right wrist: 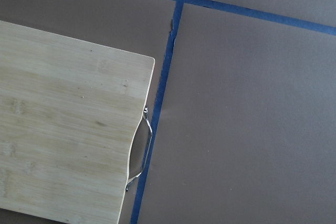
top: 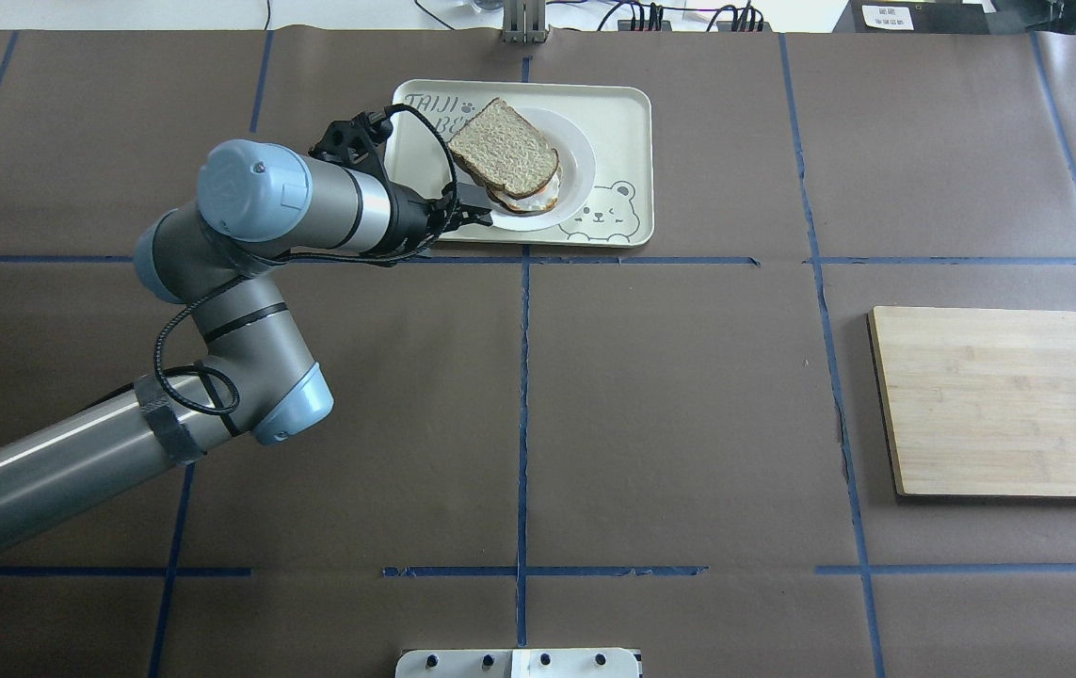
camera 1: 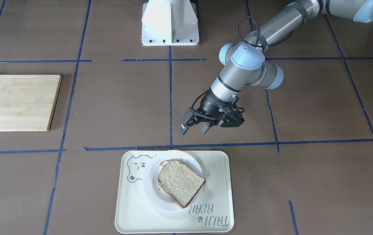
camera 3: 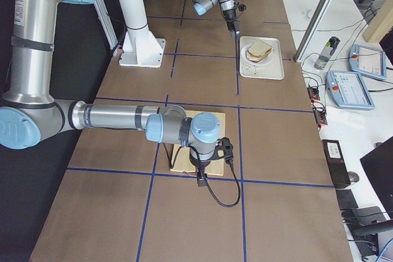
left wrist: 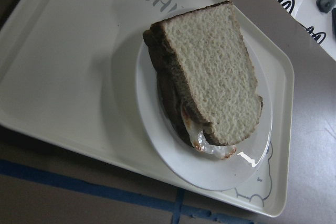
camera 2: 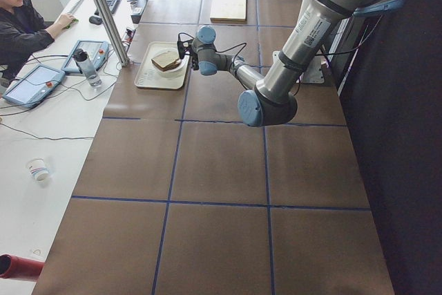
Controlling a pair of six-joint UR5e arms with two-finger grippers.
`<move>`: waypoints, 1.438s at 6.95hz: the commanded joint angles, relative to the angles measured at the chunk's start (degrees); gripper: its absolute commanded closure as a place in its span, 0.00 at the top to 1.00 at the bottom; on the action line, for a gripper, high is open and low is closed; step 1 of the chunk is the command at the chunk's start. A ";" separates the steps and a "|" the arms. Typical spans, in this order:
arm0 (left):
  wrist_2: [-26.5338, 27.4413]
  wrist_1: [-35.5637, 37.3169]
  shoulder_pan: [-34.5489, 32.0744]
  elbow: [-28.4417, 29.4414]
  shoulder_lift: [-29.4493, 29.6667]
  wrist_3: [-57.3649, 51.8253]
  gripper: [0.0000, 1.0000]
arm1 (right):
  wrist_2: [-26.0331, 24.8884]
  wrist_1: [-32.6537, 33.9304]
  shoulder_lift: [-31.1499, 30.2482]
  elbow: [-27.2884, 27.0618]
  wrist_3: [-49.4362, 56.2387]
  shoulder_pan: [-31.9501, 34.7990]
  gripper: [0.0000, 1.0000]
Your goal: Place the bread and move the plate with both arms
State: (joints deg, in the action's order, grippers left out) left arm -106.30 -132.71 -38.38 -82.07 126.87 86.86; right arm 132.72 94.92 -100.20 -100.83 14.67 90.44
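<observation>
The bread [camera 1: 181, 182] lies on top of a second slice with fried egg [left wrist: 210, 148], stacked on the white plate [camera 1: 150, 187]. The plate sits on a cream bear tray [camera 1: 134, 212]. The bread [top: 503, 148] and plate [top: 577, 160] also show in the overhead view. My left gripper [camera 1: 193, 130] is open and empty. It hangs above the table just on the robot's side of the tray and touches nothing. In the left wrist view the bread [left wrist: 210, 77] fills the middle. My right gripper [camera 3: 201, 179] shows only in the exterior right view, at the cutting board's near edge; I cannot tell whether it is open.
A bamboo cutting board [top: 1008, 400] with a metal handle [right wrist: 140, 150] lies on the robot's right side of the table. The white robot base [camera 1: 170, 23] stands at the robot's edge of the table. An operator [camera 2: 21, 25] sits at a side desk with tablets.
</observation>
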 commanded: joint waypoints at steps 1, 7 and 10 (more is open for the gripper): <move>-2.77 17.83 -1.51 -13.32 -6.52 -19.53 1.00 | 0.00 0.00 0.00 0.02 0.00 0.00 1.00; -24.97 46.84 -30.62 -32.12 -35.49 -77.69 1.00 | -0.09 0.00 0.00 0.10 0.00 0.00 1.00; -28.96 46.84 -45.44 -22.20 -40.29 -91.90 1.00 | -0.09 0.00 0.00 0.02 0.00 0.00 1.00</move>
State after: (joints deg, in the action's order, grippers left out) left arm -133.74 -85.84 -78.98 -107.69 88.49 1.03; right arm 132.63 94.92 -100.20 -100.73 14.68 90.44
